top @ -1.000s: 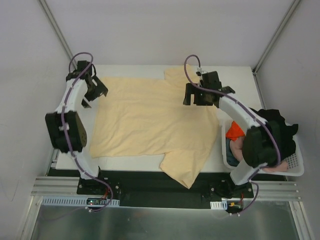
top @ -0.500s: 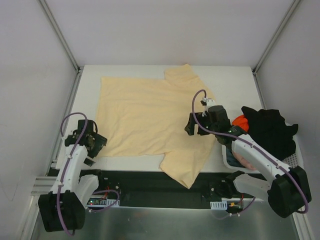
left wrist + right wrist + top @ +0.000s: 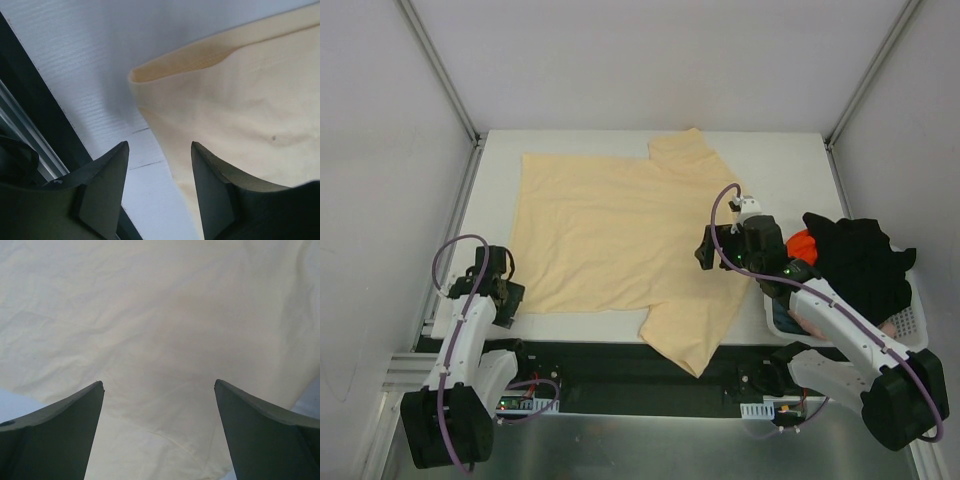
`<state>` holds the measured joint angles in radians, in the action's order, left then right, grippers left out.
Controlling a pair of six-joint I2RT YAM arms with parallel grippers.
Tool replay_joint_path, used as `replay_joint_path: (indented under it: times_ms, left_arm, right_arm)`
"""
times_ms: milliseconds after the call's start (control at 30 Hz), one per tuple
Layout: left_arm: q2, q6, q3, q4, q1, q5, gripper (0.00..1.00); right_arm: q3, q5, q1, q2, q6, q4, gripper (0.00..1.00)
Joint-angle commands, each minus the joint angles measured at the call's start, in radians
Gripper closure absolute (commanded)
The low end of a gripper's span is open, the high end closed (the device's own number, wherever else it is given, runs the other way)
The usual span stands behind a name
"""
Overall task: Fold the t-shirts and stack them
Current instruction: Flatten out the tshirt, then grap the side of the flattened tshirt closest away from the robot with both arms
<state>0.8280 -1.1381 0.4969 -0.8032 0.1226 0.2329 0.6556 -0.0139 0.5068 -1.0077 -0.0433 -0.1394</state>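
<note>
A large pale peach-yellow t-shirt lies spread flat on the white table. My left gripper is at its near left corner. In the left wrist view the jaws stand apart, and the shirt's side edge runs between them, just below the corner. Over the shirt's right side, by the near sleeve, my right gripper hangs wide open. Mostly yellow cloth shows under those jaws. A black t-shirt, an orange one and a pinkish one lie bunched in the basket.
A white lattice basket stands at the table's right edge, beside the right arm. The yellow shirt's near sleeve hangs over the table's front edge. A black frame rail runs just on the near side of the left gripper.
Both arms have swung from the far side toward the near edge. The left gripper dropped onto the shirt's near left corner and its jaws have narrowed. The right gripper stays wide open.
</note>
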Motion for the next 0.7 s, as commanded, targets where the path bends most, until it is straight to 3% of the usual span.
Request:
replay_joint_path:
  times_ms: [0, 267, 400, 667]
  left_arm:
    - [0.042, -0.058, 0.0, 0.001, 0.015, 0.048, 0.49]
    - [0.092, -0.074, -0.011, 0.021, 0.023, 0.069, 0.52]
    - [0.106, -0.063, -0.012, 0.068, 0.026, 0.049, 0.59]
    - [0.204, -0.043, -0.012, 0.119, 0.028, 0.023, 0.59]
  right_arm:
    - [0.015, 0.042, 0.001, -0.005, 0.013, 0.018, 0.03]
    - [0.016, 0.057, 0.001, -0.015, 0.008, 0.006, 0.03]
    - [0.03, 0.061, 0.001, -0.019, 0.006, -0.026, 0.03]
    - [0.036, 0.091, 0.002, 0.015, -0.012, -0.078, 0.03]
